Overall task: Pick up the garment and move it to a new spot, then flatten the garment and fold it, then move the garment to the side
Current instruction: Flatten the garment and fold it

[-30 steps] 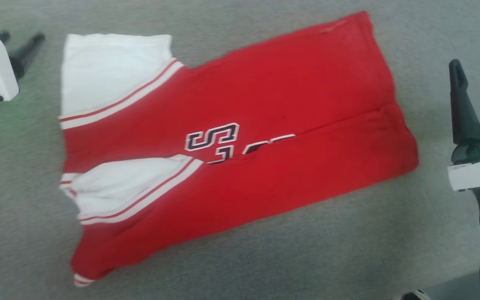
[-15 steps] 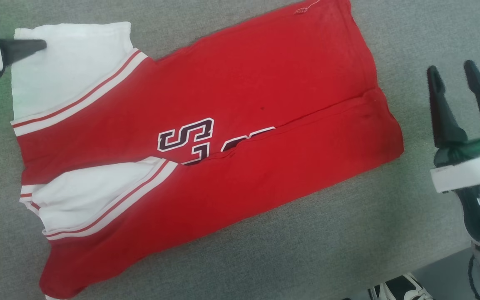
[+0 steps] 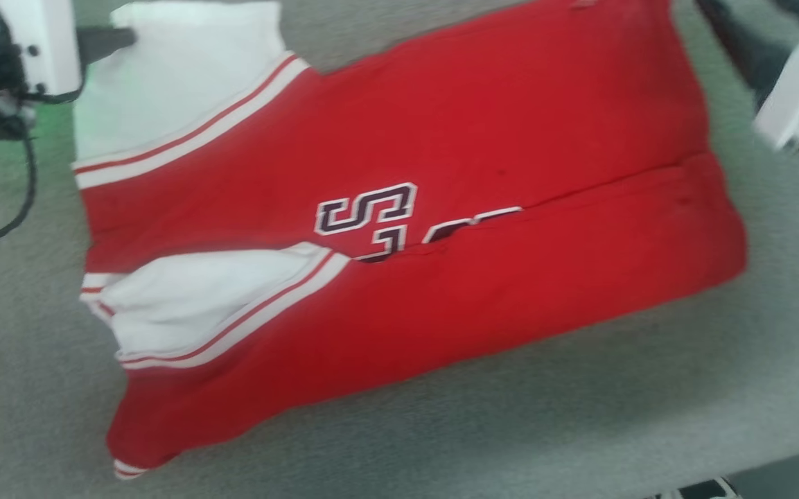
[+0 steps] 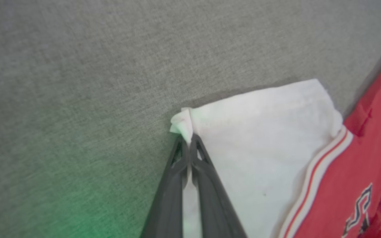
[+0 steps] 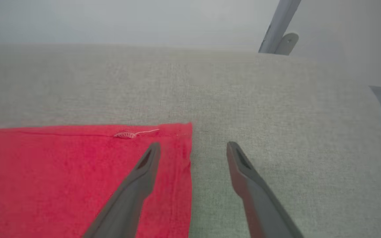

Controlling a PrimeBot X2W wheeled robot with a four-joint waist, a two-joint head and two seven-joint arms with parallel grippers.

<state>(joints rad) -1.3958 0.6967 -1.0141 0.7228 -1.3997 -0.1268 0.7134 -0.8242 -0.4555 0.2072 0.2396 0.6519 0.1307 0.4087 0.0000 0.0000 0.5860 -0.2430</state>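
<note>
The garment (image 3: 441, 138), a red jersey with white panels and dark outlined letters, lies spread on the grey fabric surface (image 3: 579, 402). My left gripper (image 4: 187, 140) is shut on the far left white corner of the garment (image 4: 259, 158), the cloth pinched and bunched at its tips; in the head view the left gripper (image 3: 125, 36) sits at the top left. My right gripper (image 5: 193, 148) is open and hovers over the garment's far right corner (image 5: 78, 172), one finger above the red cloth and one above the bare surface. In the head view its white housing (image 3: 797, 90) is blurred.
The near edge of the surface (image 3: 773, 457) runs along the lower right of the head view, with a shoe (image 3: 707, 491) on the floor below. A black cable (image 3: 18, 201) hangs from the left arm. A metal leg (image 5: 278, 26) stands beyond the far edge.
My left gripper has closed on the white corner it was reaching. My right gripper has moved from the right side up to the garment's far right corner. The head camera has shifted.
</note>
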